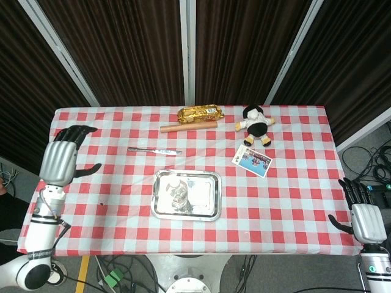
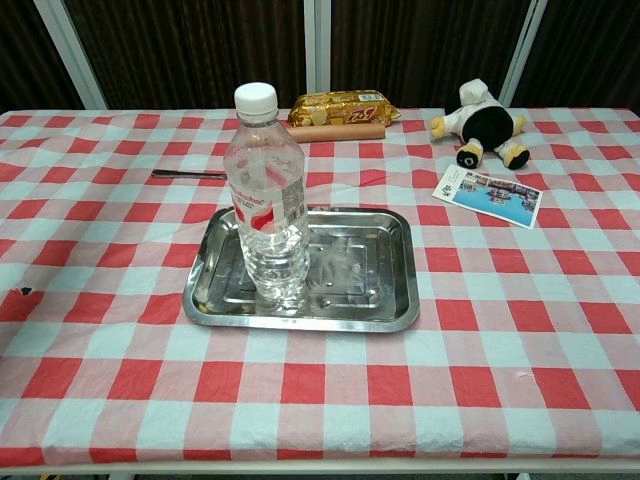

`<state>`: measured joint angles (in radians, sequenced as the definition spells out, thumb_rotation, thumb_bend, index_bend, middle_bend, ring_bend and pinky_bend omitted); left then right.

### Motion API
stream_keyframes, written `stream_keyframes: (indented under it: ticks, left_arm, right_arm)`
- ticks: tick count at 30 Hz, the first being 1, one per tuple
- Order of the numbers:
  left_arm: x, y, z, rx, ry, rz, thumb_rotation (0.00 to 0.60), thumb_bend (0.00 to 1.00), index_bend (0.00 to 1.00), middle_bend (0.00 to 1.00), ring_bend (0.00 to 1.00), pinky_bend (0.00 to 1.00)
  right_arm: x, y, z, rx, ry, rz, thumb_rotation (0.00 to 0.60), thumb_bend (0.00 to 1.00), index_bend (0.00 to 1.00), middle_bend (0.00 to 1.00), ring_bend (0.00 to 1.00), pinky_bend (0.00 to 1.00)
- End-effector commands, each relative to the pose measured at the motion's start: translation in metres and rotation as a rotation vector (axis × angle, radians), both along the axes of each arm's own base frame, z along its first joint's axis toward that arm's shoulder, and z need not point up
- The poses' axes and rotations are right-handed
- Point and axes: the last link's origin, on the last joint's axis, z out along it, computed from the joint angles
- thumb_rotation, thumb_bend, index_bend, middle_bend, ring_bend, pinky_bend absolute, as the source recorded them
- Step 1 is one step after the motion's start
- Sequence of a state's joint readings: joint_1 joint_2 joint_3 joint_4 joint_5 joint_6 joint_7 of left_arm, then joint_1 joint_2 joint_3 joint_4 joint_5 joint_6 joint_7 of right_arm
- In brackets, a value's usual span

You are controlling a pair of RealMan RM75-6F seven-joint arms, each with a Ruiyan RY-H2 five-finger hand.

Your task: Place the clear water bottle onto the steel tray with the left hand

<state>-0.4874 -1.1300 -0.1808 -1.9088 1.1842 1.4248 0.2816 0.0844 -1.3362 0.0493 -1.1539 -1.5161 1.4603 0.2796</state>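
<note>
Your clear water bottle stands upright on the steel tray, in the tray's left half as the chest view shows it, white cap on top. Nothing touches the bottle. The tray lies flat on the red-and-white checked tablecloth, near the middle of the table.

Your left hand hangs over the table's left edge, well apart from the tray and bottle. Its fingers are spread and extended, the thumb stuck out to the side, and it holds nothing. Only the head view shows it.

Your right hand sits off the table's right front corner, also seen only in the head view. Its fingers point upward and apart, thumb out, with nothing in its grasp.

Toward the far side of the table, a knife lies left of the tray's far edge. A gold-wrapped packet rests at the far edge, with a wooden rolling pin just in front of it. A black-and-white plush toy lies to the far right, and a printed card lies near it on the cloth
</note>
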Motion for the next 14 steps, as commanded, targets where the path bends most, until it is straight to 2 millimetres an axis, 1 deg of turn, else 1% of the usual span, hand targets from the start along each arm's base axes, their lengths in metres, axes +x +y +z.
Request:
stream_keyframes:
  ticks: [1,4,7,10,14]
  left_arm:
    - [-0.075,-0.052,-0.006,0.01,0.208,0.058,0.6,0.11,0.26,0.32,0.21,0.24]
    - [-0.096,-0.077,-0.013,-0.014,0.226,0.089,0.6,0.09,0.26,0.31,0.2,0.23]
    - [-0.108,-0.094,-0.014,-0.026,0.252,0.099,0.6,0.09,0.26,0.31,0.19,0.23]
    - [-0.117,-0.105,-0.014,-0.044,0.263,0.116,0.6,0.09,0.26,0.31,0.19,0.22]
    - [-0.123,-0.111,-0.016,-0.066,0.241,0.14,0.6,0.09,0.26,0.31,0.19,0.22]
  right_arm:
    - [0.001,0.0,-0.001,-0.002,0.001,0.007,0.6,0.15,0.07,0.05,0.0,0.0]
    - [0.002,0.0,-0.002,0.0,-0.002,0.015,0.6,0.15,0.07,0.05,0.0,0.0]
    - [0.002,0.0,-0.003,0.004,0.006,0.017,0.6,0.15,0.07,0.05,0.0,0.0]
    - [0.001,-0.001,-0.002,-0.003,0.007,0.015,0.6,0.15,0.07,0.05,0.0,0.0]
    - [0.001,-0.001,-0.002,-0.005,0.01,0.013,0.6,0.15,0.07,0.05,0.0,0.0]
